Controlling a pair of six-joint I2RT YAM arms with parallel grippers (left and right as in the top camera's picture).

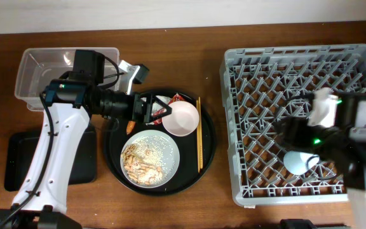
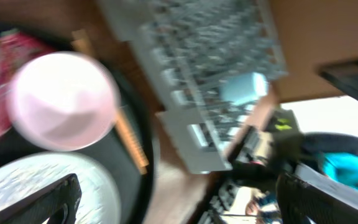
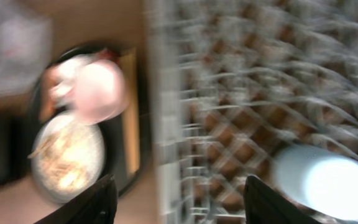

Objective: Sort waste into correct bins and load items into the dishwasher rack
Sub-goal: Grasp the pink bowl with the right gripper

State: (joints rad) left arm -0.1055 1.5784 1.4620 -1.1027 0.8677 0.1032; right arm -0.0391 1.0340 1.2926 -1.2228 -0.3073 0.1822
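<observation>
My left gripper (image 1: 152,109) is open and empty over the round black tray, just left of the white bowl (image 1: 183,117). The bowl also shows in the left wrist view (image 2: 64,99). A white napkin (image 1: 161,101) and a red wrapper (image 1: 177,99) lie behind the bowl. An orange carrot piece (image 1: 130,126) lies by the speckled plate (image 1: 150,159), which holds rice and scraps. Chopsticks (image 1: 199,133) lie right of the bowl. My right gripper (image 1: 284,131) is open and empty above the dishwasher rack (image 1: 259,76). The light-blue cup (image 1: 300,162) lies in the rack, also in the right wrist view (image 3: 328,180).
The clear tub (image 1: 40,70) stands at the back left, partly under my left arm. The flat black tray (image 1: 18,162) lies at the front left. The round black tray (image 1: 113,162) holds the dishes between tub and rack. Both wrist views are blurred.
</observation>
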